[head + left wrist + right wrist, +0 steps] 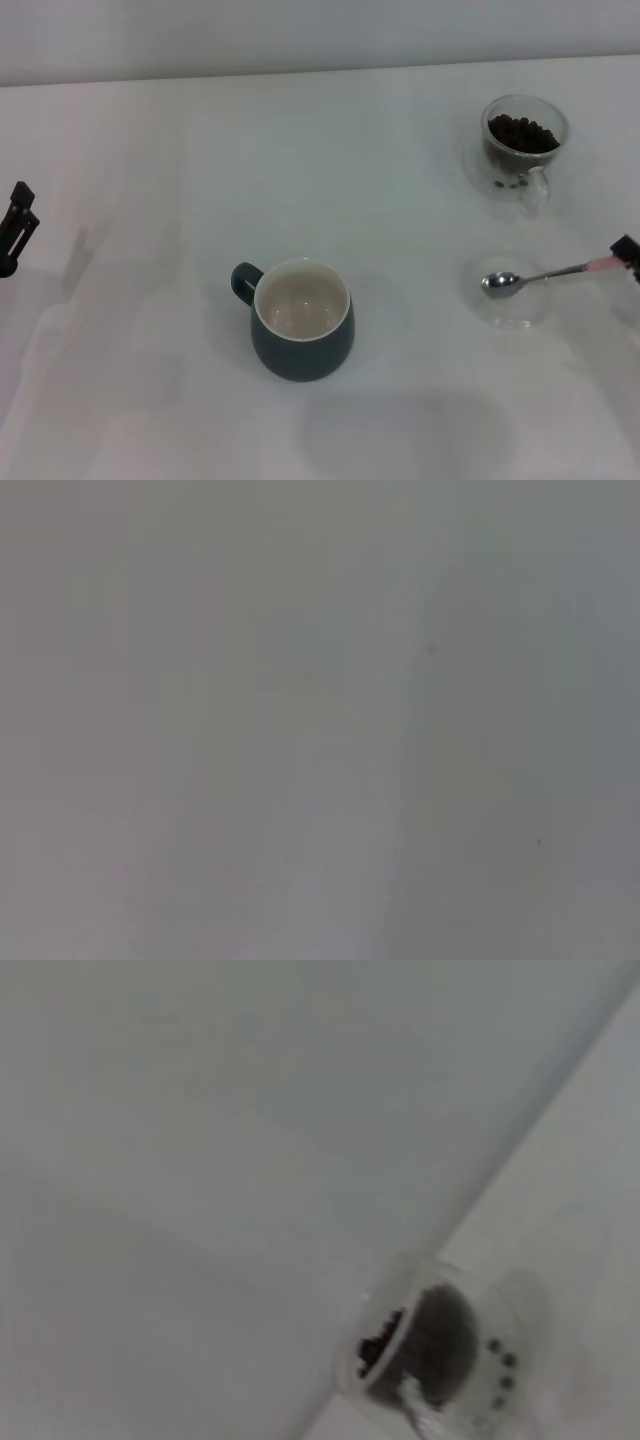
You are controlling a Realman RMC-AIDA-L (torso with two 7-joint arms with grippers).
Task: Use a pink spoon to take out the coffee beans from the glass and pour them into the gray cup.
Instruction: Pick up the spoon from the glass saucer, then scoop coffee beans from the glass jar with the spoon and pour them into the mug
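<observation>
The gray cup stands upright at the table's middle, its cream inside empty, its handle to the left. The glass with coffee beans stands at the far right; it also shows in the right wrist view, with the beans inside. My right gripper is at the right edge, closing on the end of the pink spoon. The spoon's silver bowl is empty and lies over a shallow clear dish. My left gripper is parked at the left edge, far from everything.
A shallow round clear glass dish sits under the spoon's bowl, in front of the glass. The white table reaches a pale wall at the back. The left wrist view shows only bare surface.
</observation>
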